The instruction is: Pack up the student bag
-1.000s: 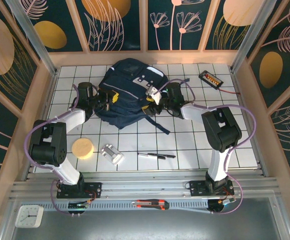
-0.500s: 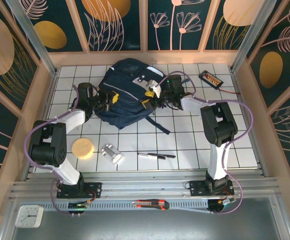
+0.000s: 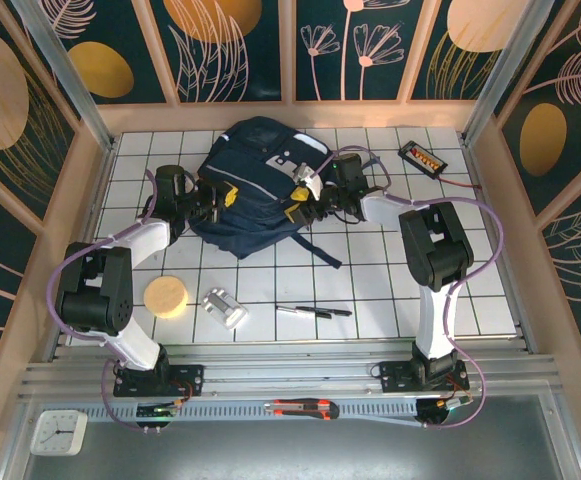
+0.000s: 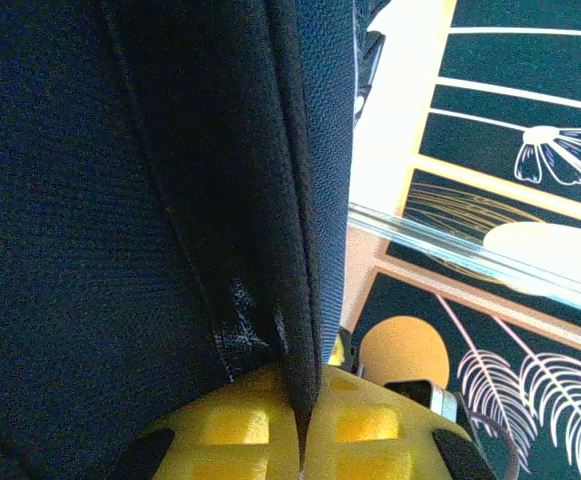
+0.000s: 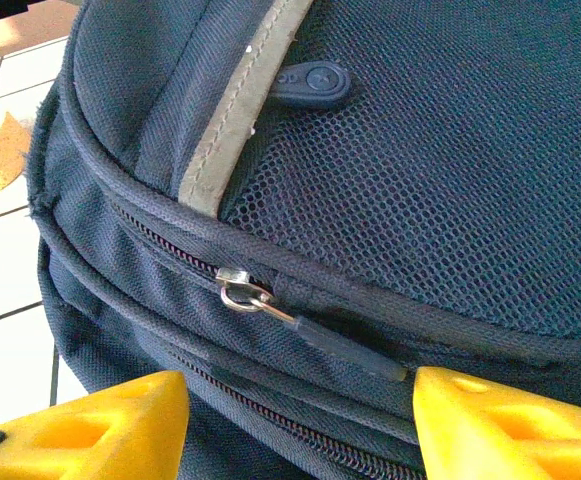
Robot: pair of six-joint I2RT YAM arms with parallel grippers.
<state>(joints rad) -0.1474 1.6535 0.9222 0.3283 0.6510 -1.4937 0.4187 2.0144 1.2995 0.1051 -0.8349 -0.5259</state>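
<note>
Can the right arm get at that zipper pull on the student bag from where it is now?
Probably yes. The right gripper is open right in front of the zipper pull on the student bag, nothing between them. The left gripper is shut on a fold of the bag.

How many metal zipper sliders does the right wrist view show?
1: the slider sits on the upper zipper of the student bag, ahead of the right gripper; others may be hidden.

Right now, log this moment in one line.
left tool: shut on student bag fabric | right tool: open, aimed at zipper pull | pens: outside student bag
</note>
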